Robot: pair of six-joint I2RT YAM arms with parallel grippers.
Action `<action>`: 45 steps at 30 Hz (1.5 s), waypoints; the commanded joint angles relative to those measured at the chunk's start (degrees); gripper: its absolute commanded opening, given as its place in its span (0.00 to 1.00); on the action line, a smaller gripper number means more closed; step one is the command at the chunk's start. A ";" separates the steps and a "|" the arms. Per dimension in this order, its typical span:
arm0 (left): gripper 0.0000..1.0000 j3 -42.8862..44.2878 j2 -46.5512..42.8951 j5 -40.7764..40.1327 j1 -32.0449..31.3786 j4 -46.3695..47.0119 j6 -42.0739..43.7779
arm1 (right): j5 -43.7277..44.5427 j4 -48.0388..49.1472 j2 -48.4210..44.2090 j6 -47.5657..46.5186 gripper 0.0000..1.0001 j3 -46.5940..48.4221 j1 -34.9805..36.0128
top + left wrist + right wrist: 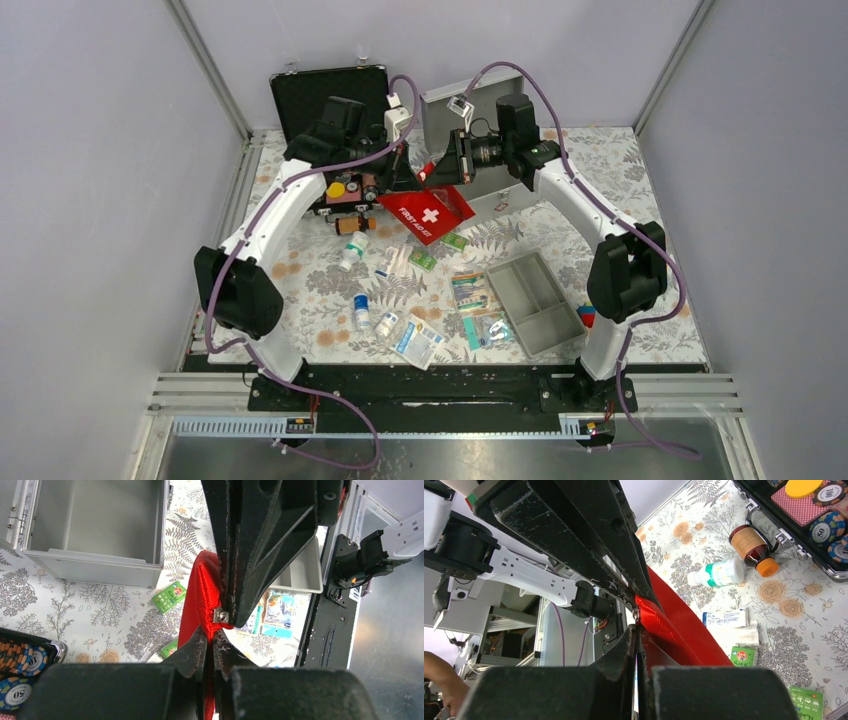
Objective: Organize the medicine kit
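- Both claws meet over the back of the bench (310, 280), between the black chip case (330, 100) and the open medicine kit box (90, 570). The 2 of them share 1 thing, the red pouch (428, 215).
- The left claw (210, 647) is pinched shut on 1 edge of the pouch. The right claw (636, 642) is shut tight on the fabric just beside it, where a small metal tab (220, 615) shows. It is perhaps a zip pull, though I cannot tell for sure.
- The step in hand looks like a 2-handed hold, either to open the pouch or to pass it across. The pouch is limp, so tension between the 2 grips is what steadies it.
- To do it well, 1 claw should anchor while the other moves alone, slowly and along the pouch's edge. Pulling across it would likely twist the fabric and let it slip out.
- The tips sit almost touching, so any pull should go away from the partner claw to avoid a knock.
- The box stands with its lid up, and what shows of its inside is bare. The grey divided tray (535, 300) lies well apart at the near right, among loose packets (470, 290) and small bottles (361, 310).
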 commanded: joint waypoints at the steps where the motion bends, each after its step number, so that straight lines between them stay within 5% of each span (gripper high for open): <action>1: 0.00 3.34 0.66 4.75 -0.30 1.74 1.09 | 0.20 -1.74 -2.33 -2.76 0.00 2.35 0.84; 13: 0.00 -2.70 -3.41 1.45 5.38 23.25 -19.04 | 7.04 -17.44 -5.59 -16.37 0.00 -3.34 0.58; 37: 0.00 1.61 -4.70 5.01 11.13 13.69 -10.44 | 20.11 -30.37 -8.31 -31.60 0.00 -13.67 -7.07; 40: 0.00 0.65 -4.90 7.00 11.00 13.61 -10.90 | 15.35 -30.87 -10.48 -35.77 0.40 -10.27 -7.16; 45: 0.00 -2.99 -6.33 7.40 9.83 13.62 -8.53 | 10.10 -28.68 -14.33 -40.67 0.68 -3.88 -7.16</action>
